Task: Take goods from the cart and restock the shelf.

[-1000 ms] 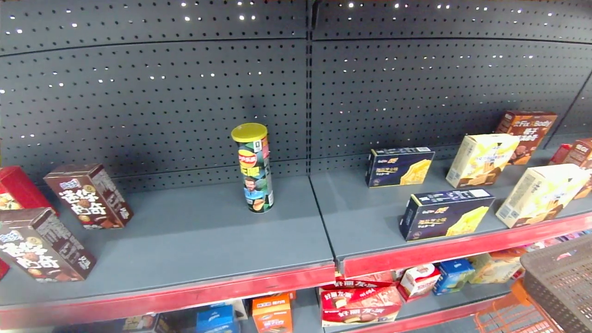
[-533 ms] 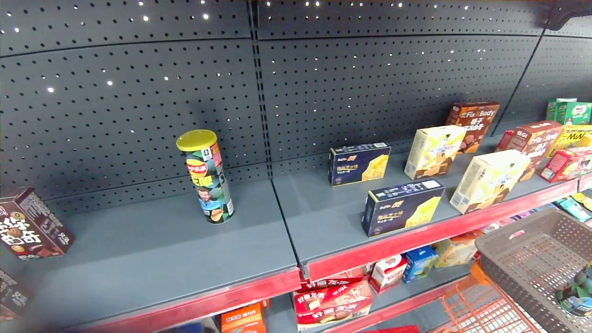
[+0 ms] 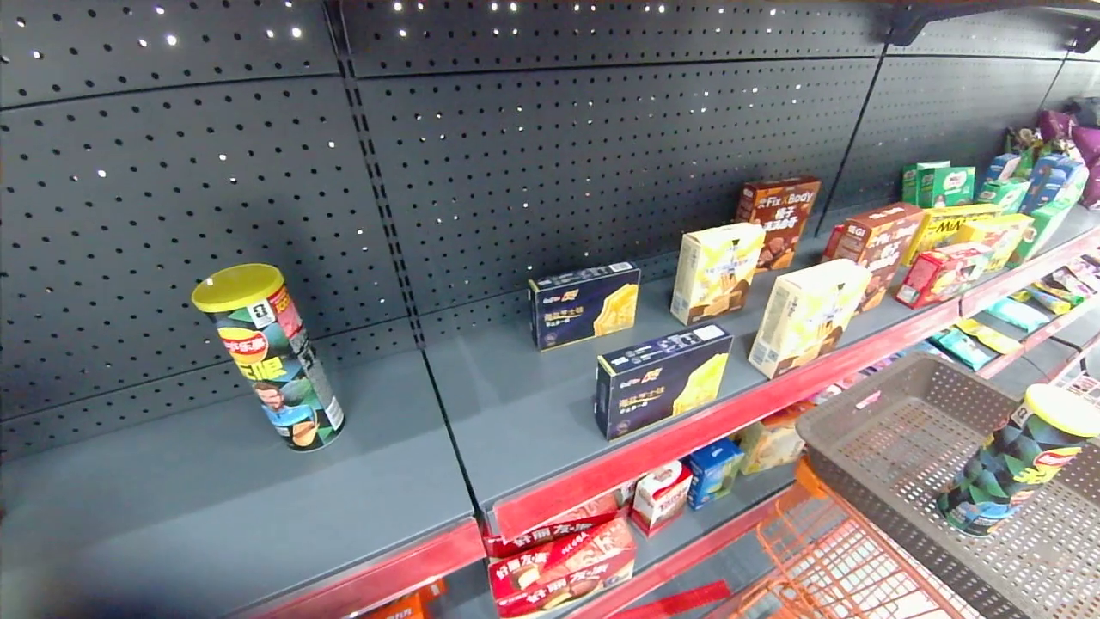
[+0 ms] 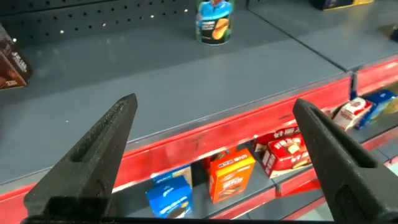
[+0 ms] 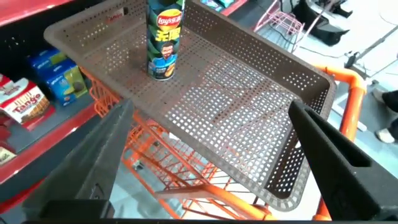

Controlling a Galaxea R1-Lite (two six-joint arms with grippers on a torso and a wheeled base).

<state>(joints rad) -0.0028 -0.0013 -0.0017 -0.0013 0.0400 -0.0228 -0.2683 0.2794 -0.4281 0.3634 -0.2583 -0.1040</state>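
Two chip cans are in sight. The shelf can (image 3: 268, 357) stands on the grey shelf (image 3: 258, 507) near the pegboard back. It is left of the seam between the boards and well apart from the two dark blue boxes (image 3: 662, 380). The basket can (image 3: 1010, 460) stands on the floor of the brown perforated basket (image 3: 894, 413), which rides on the orange cart (image 3: 825, 563). Each can is upright with its long axis vertical and its yellow lid on top.

The head view takes in both cans together, along with the row of boxes running off to the right.

The left wrist view cuts the shelf can off above its base. It adds the lower shelf under the red edge strip (image 4: 205, 140), with an orange box (image 4: 230, 177) between a blue one (image 4: 171, 194) and a red one (image 4: 286, 149). The left pincer (image 4: 214, 106) hangs in front of that strip. Its fingers are spread wide with nothing between them.

The right wrist view looks down into the basket, showing the basket can near one corner and the cart's orange handle bar (image 5: 348, 81) past the far rim. The right pincer (image 5: 211, 109) hovers over the basket, likewise spread wide and empty, well apart from the can.
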